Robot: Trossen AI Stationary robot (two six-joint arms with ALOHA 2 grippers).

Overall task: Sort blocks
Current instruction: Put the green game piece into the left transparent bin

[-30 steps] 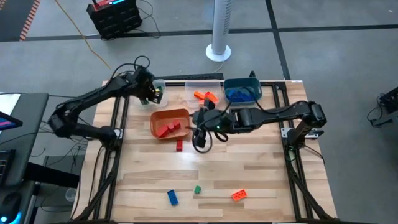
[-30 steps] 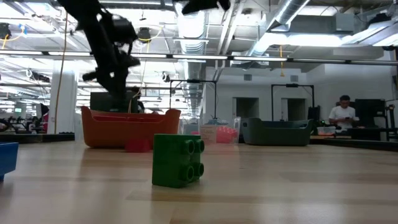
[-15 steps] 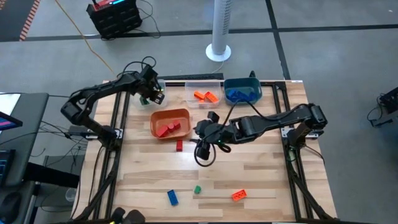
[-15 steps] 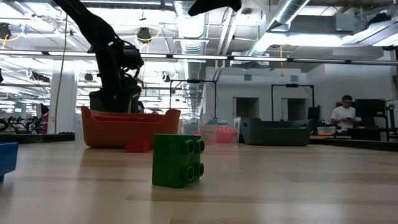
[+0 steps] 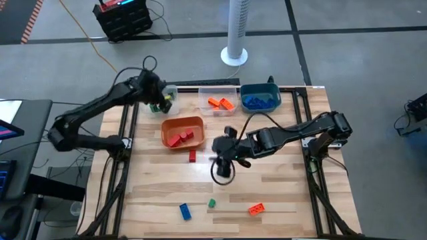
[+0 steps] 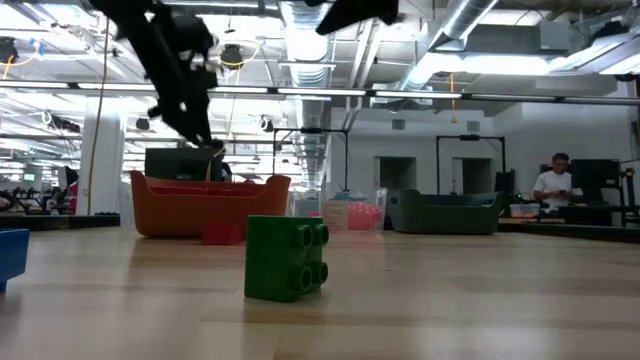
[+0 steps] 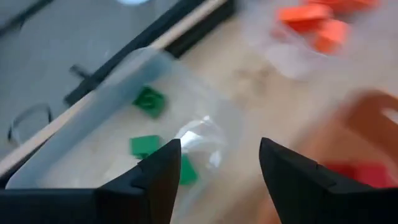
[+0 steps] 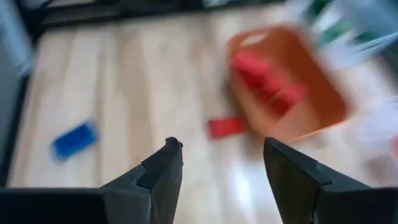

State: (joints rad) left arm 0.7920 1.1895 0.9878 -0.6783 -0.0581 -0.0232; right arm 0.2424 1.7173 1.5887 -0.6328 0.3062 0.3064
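Since a second ago your right gripper (image 5: 222,162) has swung from 12 toward 6, jaws spread and empty, heading toward the loose green block; left gripper (image 5: 158,101) parts empty over the clear bin (image 5: 171,92) holding green blocks (image 7: 149,100).

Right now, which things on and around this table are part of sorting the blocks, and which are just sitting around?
Part of the job:
- loose blocks: red, blue, green, orange
- orange bin, teal bin, clear bins
- left gripper, open over the corner clear bin
- right gripper, open

Just lying about:
- white pole base
- black crate
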